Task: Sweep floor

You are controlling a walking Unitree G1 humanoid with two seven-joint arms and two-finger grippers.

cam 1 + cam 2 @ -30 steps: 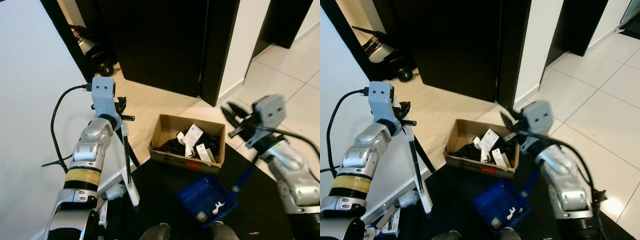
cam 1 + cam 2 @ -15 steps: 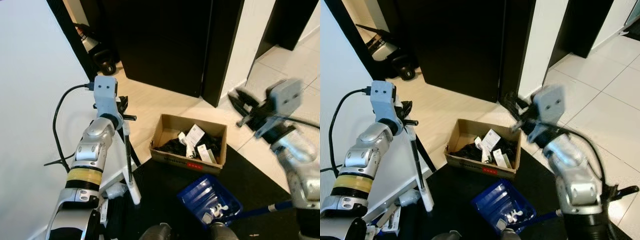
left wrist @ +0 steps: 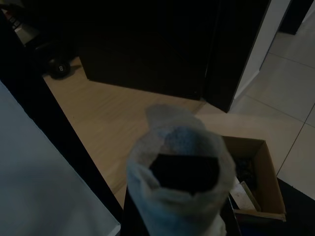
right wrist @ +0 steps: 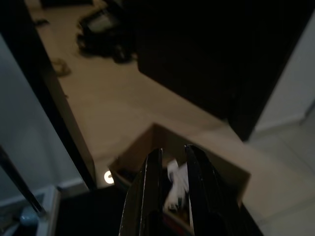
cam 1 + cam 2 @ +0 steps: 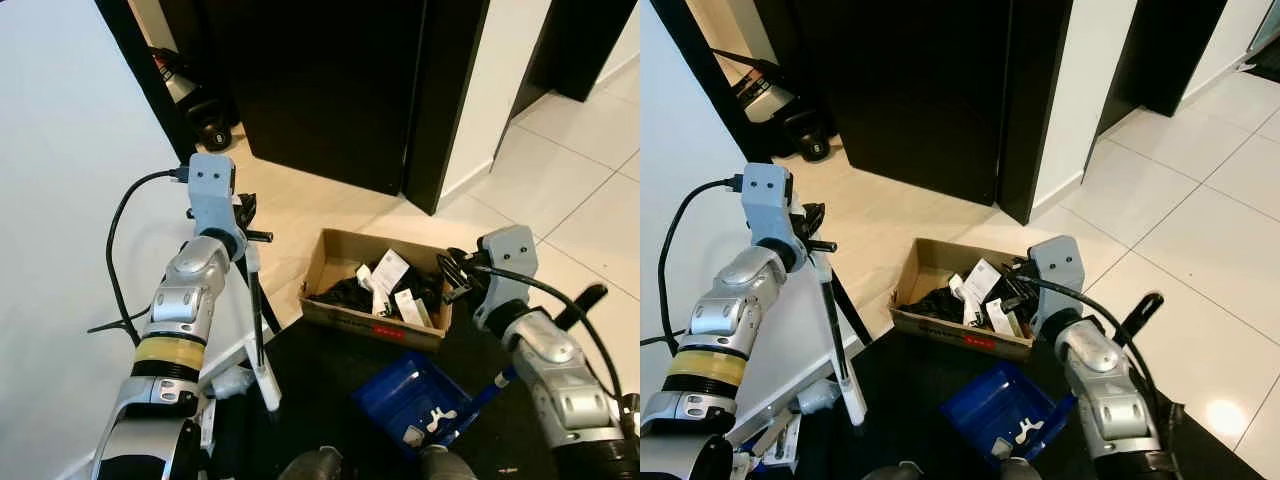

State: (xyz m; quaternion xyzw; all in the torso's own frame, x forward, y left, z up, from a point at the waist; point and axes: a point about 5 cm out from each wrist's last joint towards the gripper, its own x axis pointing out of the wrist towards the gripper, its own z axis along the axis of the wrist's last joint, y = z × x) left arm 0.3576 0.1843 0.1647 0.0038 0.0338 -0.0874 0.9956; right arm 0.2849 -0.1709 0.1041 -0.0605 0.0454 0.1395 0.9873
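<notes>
Blue plastic marks the nearest thing: a dustpan [image 5: 415, 400] lying on the black mat [image 5: 320, 360] at about 5 o'clock in the head views, with small white scraps [image 5: 430, 420] inside it and its blue handle [image 5: 500, 382] running off toward 3 o'clock, beneath the right forearm. At 7 o'clock a white broom [image 5: 262, 345] stands nearly upright, its head on the floor by the mat's edge and its stick rising to the left tool [image 5: 243, 213], which is clamped around the stick at 10 o'clock. The left wrist view has a pale blurred cylinder [image 3: 179, 187] close before the lens.

Beyond the dustpan, at the centre, sits an open cardboard box [image 5: 375, 320] holding white packets and dark debris. The right tool [image 5: 455, 275] hangs at 3 o'clock just over the box's right end; in the right wrist view its two black fingers [image 4: 150, 196] stand parallel with a narrow gap and nothing between them, pointed at the box.

Farther off, light wooden floor [image 5: 300, 200] meets white tiles [image 5: 570, 190], and at 12 o'clock a dark door [image 5: 320, 80] closes the scene.
</notes>
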